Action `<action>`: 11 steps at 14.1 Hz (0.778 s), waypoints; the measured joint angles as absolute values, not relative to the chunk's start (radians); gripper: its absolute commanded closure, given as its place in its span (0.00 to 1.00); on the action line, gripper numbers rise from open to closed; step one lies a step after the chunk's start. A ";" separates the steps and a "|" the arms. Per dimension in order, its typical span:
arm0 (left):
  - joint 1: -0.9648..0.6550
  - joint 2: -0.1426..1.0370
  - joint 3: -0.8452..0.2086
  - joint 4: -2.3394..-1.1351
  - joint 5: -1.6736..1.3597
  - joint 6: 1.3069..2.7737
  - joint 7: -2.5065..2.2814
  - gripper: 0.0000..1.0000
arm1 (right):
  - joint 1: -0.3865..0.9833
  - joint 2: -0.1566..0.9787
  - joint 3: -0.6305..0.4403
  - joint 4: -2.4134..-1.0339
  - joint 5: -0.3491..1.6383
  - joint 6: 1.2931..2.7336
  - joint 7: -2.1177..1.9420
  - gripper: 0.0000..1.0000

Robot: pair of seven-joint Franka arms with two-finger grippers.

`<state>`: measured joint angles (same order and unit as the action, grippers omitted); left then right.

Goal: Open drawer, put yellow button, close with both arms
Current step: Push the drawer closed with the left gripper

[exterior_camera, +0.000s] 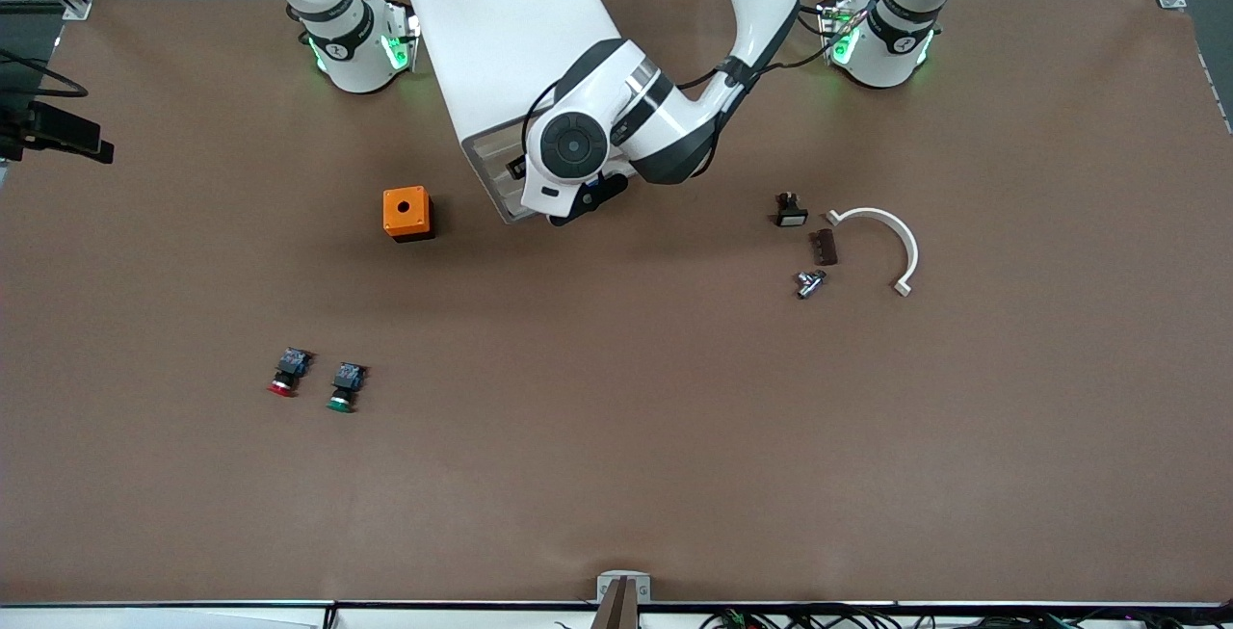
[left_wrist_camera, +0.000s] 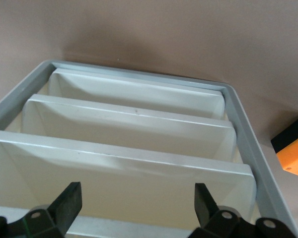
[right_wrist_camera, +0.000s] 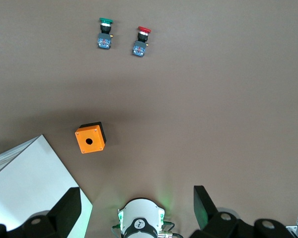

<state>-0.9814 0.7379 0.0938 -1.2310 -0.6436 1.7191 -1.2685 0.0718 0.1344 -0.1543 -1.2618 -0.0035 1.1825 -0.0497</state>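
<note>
Left pincer (left_wrist_camera: 139, 196) released, empty, at closed drawers (left_wrist_camera: 139, 75). Right pincer (right_wrist_camera: 136, 198) released, empty, high over tabletop (right_wrist_camera: 228, 99), arm waiting. Yellow button: place cannot be told. Front view: orange box (exterior_camera: 406, 213) at drawer's 9 o'clock; red button (exterior_camera: 287, 374) and green button (exterior_camera: 345, 388) at box's 7 o'clock.

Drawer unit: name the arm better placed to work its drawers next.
Left. The left claw, open, sits right at the drawer fronts of the unit. The right claw, also open, hangs high over its arm's base, away from the unit.
</note>
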 measured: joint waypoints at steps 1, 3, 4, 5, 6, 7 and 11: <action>-0.981 0.740 0.094 -1.233 -0.649 1.720 -1.269 0.01 | 0.072 0.126 -0.154 -1.270 -0.003 1.190 -0.050 0.00; -0.981 0.740 0.094 -1.233 -0.650 1.720 -1.269 0.01 | 0.072 0.102 -0.154 -1.298 -0.002 1.215 -0.055 0.00; -0.980 0.740 0.094 -1.233 -0.650 1.720 -1.269 0.01 | 0.072 0.084 -0.153 -1.322 -0.002 1.238 -0.064 0.00; -0.980 0.740 0.094 -1.233 -0.650 1.720 -1.269 0.01 | 0.071 0.064 -0.153 -1.351 -0.002 1.262 -0.068 0.00; -0.980 0.740 0.095 -1.233 -0.650 1.721 -1.269 0.01 | 0.067 0.044 -0.151 -1.380 -0.001 1.281 -0.070 0.00; -0.977 0.739 0.099 -1.232 -0.650 1.724 -1.269 0.01 | 0.053 0.024 -0.140 -1.406 -0.001 1.295 -0.071 0.00; -0.909 0.708 0.112 -1.208 -0.563 1.733 -1.264 0.01 | -0.037 -0.016 -0.032 -1.449 0.003 1.314 -0.074 0.00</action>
